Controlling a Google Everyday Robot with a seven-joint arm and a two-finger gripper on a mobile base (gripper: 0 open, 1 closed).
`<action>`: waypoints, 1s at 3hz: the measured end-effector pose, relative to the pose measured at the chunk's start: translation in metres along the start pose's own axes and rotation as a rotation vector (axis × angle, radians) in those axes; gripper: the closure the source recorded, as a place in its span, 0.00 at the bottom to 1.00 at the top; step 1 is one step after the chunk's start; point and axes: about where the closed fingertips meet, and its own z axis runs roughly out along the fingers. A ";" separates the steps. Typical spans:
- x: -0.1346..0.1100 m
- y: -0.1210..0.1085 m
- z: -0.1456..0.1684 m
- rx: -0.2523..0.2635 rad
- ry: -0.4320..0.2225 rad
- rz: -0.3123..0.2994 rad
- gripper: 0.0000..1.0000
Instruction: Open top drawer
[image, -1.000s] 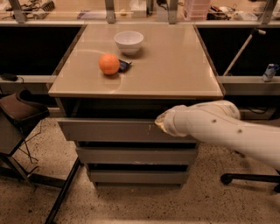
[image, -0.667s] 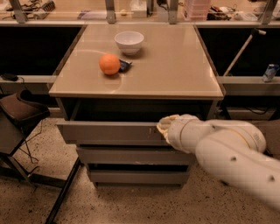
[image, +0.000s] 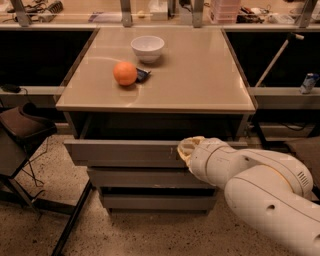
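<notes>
The top drawer is the uppermost grey flat front under the beige tabletop, pulled out a little so a dark gap shows above it. My gripper sits at the drawer's top edge, right of centre, at the end of the white arm that comes in from the lower right. The fingertips show at the front of the arm's wrist. Two narrower grey drawers lie below, stepped back.
On the tabletop stand a white bowl, an orange and a small dark object beside it. A dark chair stands at the left. A can rests on the right shelf.
The arm has swung nearer the camera and looks larger. The gripper stays at the drawer's top edge. The drawer front has barely shifted.
</notes>
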 end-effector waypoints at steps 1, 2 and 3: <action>0.000 0.000 0.000 0.000 0.000 0.000 0.35; 0.000 0.000 0.000 0.000 0.000 0.000 0.11; 0.000 0.000 0.000 0.000 0.000 -0.001 0.00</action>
